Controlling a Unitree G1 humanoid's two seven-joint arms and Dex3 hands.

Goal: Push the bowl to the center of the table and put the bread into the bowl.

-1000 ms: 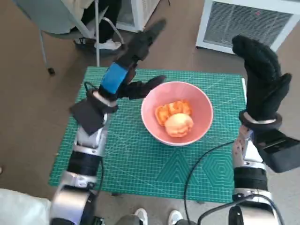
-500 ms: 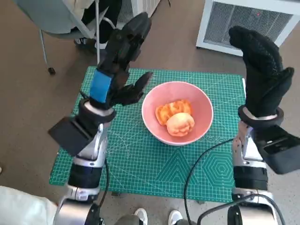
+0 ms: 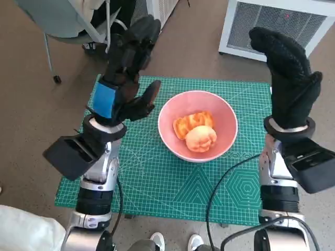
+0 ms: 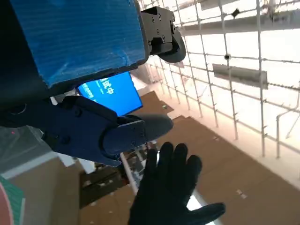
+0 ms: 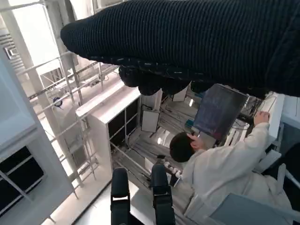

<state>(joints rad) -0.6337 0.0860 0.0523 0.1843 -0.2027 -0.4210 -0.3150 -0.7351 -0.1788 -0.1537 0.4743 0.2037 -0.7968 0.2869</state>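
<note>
The bowl [image 3: 198, 125] sits near the middle of the mat [image 3: 157, 178] with the bread [image 3: 200, 139] already inside it, so your task looks done. Over the last second your left hand [image 3: 124, 78] has lifted up and away from the bowl's rim, fingers apart and empty. Your right hand [image 3: 287, 78] stays raised beside the table, also holding nothing.

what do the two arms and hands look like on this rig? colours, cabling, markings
Left hand: black, blocky fingers, blue tape patch across its back. A black box-shaped camera module juts off the wrist. Right hand: covered by a black knitted glove, with a similar black module at its wrist. Both forearms are pale silver-grey with black ring segments. A black cable loops along the right forearm.
</note>
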